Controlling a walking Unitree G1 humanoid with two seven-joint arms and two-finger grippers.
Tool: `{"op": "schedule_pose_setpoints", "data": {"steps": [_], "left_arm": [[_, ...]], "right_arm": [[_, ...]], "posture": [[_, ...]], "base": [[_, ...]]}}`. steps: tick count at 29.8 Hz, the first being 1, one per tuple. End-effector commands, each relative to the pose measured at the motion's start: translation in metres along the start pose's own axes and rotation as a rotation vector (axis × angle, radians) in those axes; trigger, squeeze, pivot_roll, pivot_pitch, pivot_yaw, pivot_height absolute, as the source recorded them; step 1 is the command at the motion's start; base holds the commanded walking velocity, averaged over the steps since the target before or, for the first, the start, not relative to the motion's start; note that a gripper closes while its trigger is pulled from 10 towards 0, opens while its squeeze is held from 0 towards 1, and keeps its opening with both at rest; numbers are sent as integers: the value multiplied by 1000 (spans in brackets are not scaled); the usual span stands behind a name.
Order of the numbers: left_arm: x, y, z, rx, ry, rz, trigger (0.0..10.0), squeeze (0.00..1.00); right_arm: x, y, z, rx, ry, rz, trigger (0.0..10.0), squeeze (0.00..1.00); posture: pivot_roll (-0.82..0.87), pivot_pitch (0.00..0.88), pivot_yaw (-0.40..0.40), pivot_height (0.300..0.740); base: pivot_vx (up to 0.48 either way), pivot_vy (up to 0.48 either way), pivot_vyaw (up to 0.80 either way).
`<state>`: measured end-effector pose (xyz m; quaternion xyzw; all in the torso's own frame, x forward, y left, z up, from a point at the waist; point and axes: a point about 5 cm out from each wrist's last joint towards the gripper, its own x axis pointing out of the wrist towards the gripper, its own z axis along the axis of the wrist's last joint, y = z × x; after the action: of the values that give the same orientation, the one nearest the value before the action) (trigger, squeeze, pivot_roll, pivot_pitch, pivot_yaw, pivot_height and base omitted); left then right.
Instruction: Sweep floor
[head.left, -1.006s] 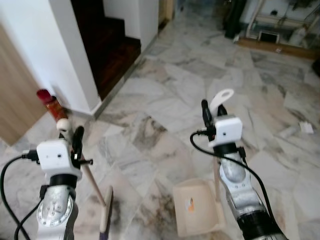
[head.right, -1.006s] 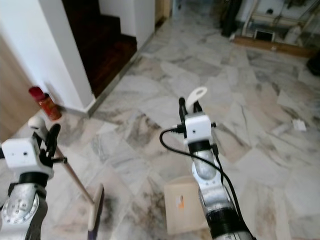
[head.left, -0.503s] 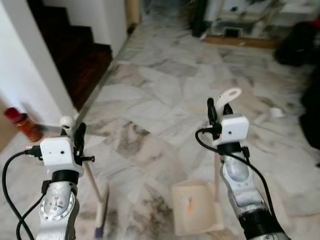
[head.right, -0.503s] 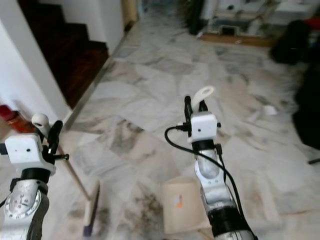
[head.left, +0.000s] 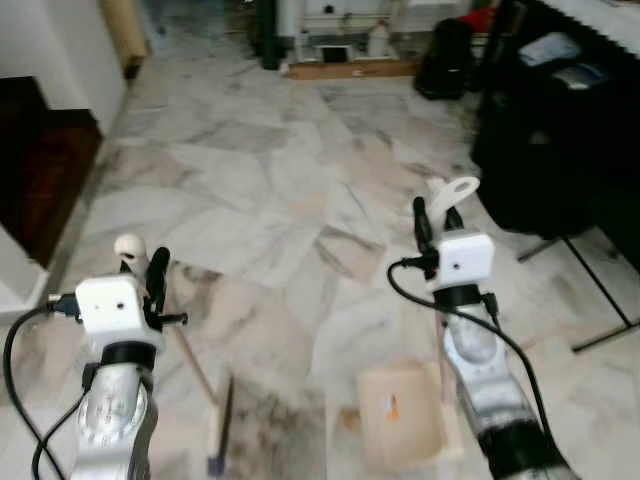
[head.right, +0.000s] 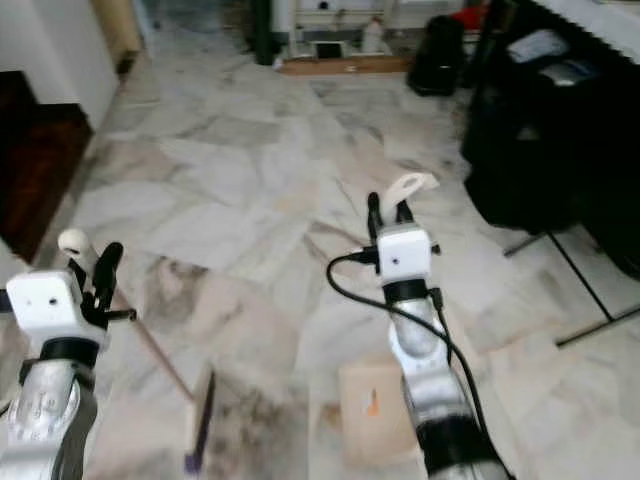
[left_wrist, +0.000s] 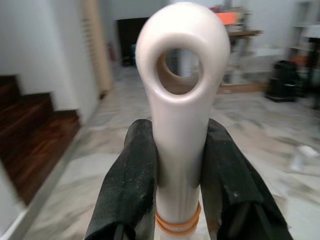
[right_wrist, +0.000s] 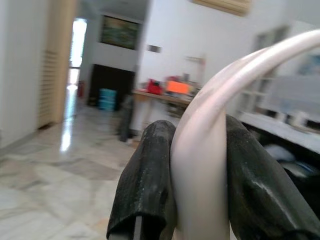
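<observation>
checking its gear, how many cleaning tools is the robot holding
2: a broom held by its handle in the left hand, and a dustpan held by its handle in the right hand.

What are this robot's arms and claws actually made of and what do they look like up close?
Both arms are silver metal tubes with rounded joints and darker black bands lower down. Each wrist carries a white boxy camera block, with a black cable looping from it down the arm. The left gripper and right gripper each have two long black fingers with a matte, slightly scuffed rubbery surface.
</observation>
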<state>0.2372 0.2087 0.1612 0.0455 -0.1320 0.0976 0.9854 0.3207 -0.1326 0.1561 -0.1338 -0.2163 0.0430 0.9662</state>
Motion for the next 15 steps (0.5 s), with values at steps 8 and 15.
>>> {"op": "schedule_pose_setpoints", "data": {"steps": [8, 15], "left_arm": [[-1, -3, 3, 4, -20, -17, 10000, 0], [0, -3, 3, 2, -21, -21, 10000, 0]], "right_arm": [[0, -3, 5, 13, -25, -15, 10000, 0], [-2, 0, 6, 9, -40, 7, 10000, 0]], "posture": [[15, 78, 34, 740], [13, 59, 34, 740]], "base": [[0, 0, -800], [0, 0, -350]]}}
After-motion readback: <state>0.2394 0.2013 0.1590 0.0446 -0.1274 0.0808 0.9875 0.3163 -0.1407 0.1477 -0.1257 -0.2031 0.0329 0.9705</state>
